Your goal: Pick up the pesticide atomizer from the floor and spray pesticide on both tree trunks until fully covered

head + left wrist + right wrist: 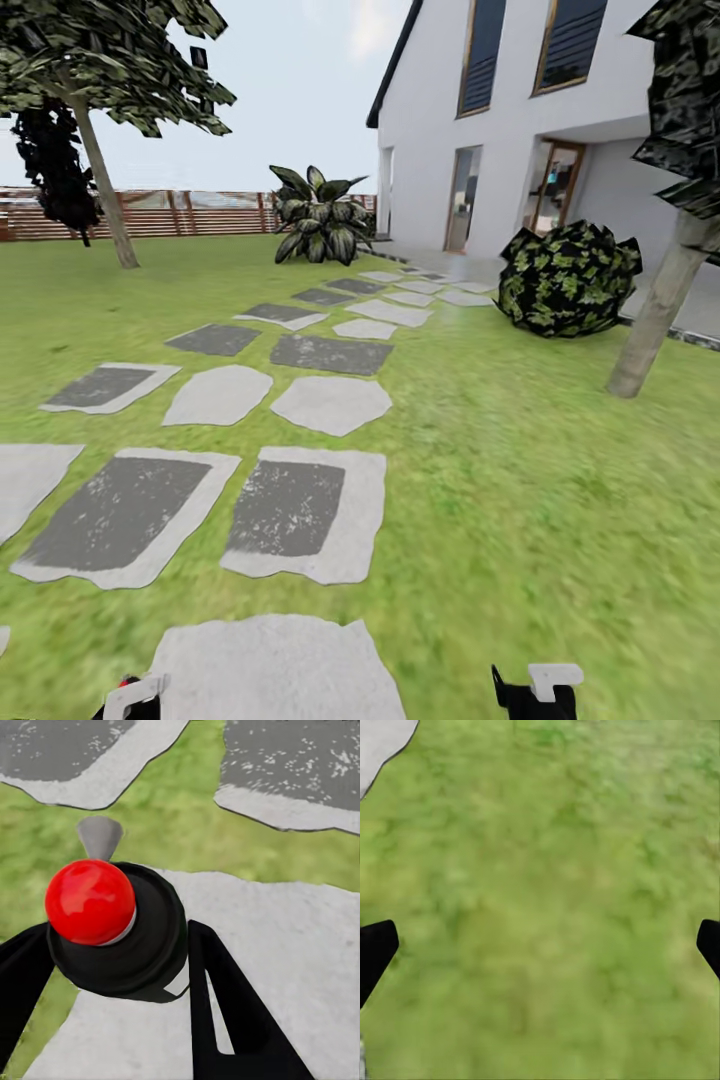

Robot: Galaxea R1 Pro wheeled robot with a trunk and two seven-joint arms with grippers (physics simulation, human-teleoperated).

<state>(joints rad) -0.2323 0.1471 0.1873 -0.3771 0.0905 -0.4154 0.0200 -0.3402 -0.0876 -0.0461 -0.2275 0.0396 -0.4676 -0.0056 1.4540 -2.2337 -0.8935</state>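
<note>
A black, round-bodied object with a glossy red ball (90,900) on top and a small grey cone-shaped tip (99,836) sits in the left gripper (116,937). The black jaws press against its two sides, so they look clamped on it. Seen end-on like this, I take it for the pesticide atomizer (150,937), though its label and trigger are hidden and I cannot be sure. The right gripper (540,945) hangs empty over the grass, its jaws wide apart at the edges of that view.

As a judgement, a small spray bottle will be light and stiff. Its smooth rounded shell could twist or slip between two flat jaws. The hold belongs across the widest part of the body, leaving the tip free to point at the bark.

The ground is a flat green lawn (520,500) crossed by pale grey stepping slabs with darker centres (300,510), which lead to a white house (500,120). One pale, bare tree trunk (105,190) rises near the reddish slatted fence (200,213) on the far left of the lawn. Another leaning trunk (660,310) stands at the right, beside a rounded mottled bush (568,278). Both are well apart from the robot, with open grass between.
</note>
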